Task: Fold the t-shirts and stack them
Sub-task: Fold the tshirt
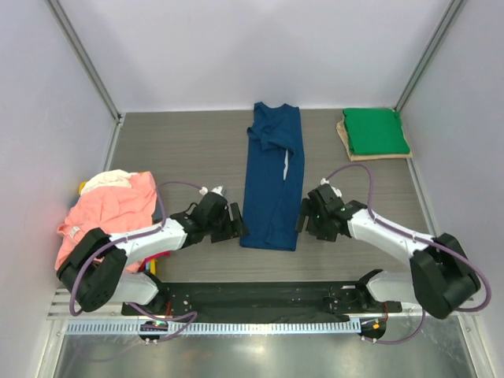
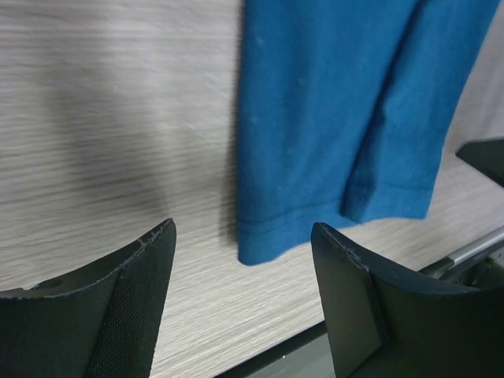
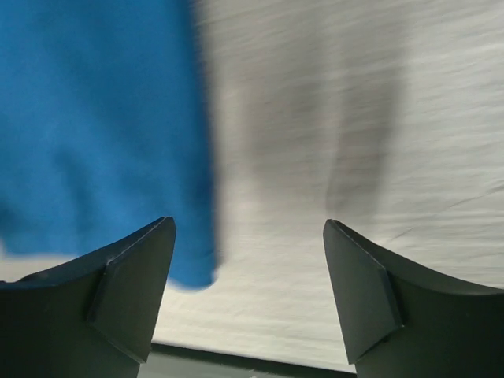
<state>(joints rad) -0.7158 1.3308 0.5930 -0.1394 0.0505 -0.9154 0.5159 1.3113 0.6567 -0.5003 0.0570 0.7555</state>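
Grey wood table (image 1: 181, 150), seen from above: the blue tee (image 1: 273, 185) lies mid-table as a long strip, with the left gripper (image 1: 233, 223) and right gripper (image 1: 304, 216) flanking its near hem. Left wrist: jaws spread, hem corner between them. Right wrist: jaws spread, tee edge at left. Best to pinch both near corners together, then carry them evenly toward the far edge.

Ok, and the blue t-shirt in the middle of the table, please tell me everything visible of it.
The blue t-shirt is soft cloth, folded lengthwise into a long narrow strip, with a thin white sliver showing near its middle. It lies flat on the grey wood-grain table, collar end far, stitched hem near. The left gripper and right gripper, both open, flank the hem corners; neither grips it.
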